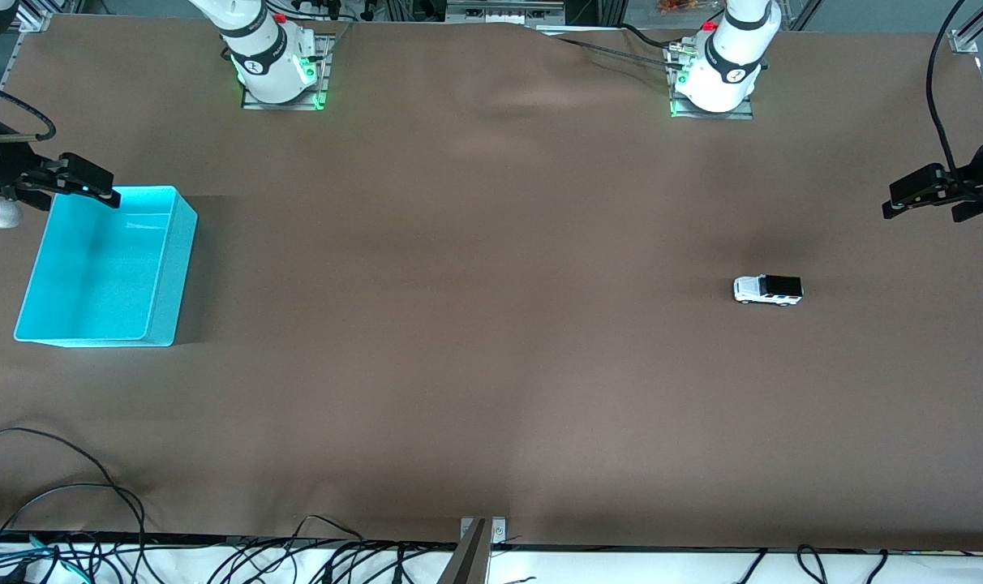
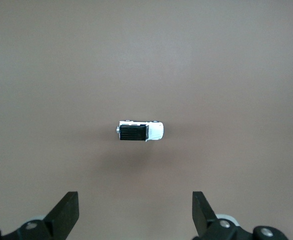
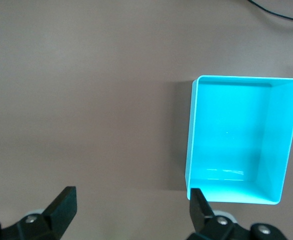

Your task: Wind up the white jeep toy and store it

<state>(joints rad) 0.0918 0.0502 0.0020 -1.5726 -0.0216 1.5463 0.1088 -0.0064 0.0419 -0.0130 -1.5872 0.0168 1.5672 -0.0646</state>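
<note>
The white jeep toy [image 1: 768,289] [image 2: 140,131], tiny, with a black roof, stands on the brown cloth toward the left arm's end of the table. My left gripper [image 1: 897,201] [image 2: 135,200] hangs open in the air at that end of the table, apart from the jeep, with nothing between its fingers. The turquoise bin [image 1: 94,276] [image 3: 236,150] sits empty toward the right arm's end. My right gripper [image 1: 109,195] [image 3: 132,195] hovers open and empty over the bin's rim on the side toward the robots' bases.
Brown cloth [image 1: 475,324] covers the whole table between jeep and bin. Loose black cables [image 1: 62,495] lie by the edge nearest the front camera at the right arm's end. Both arm bases [image 1: 276,73] [image 1: 714,81] stand along the table's edge farthest from that camera.
</note>
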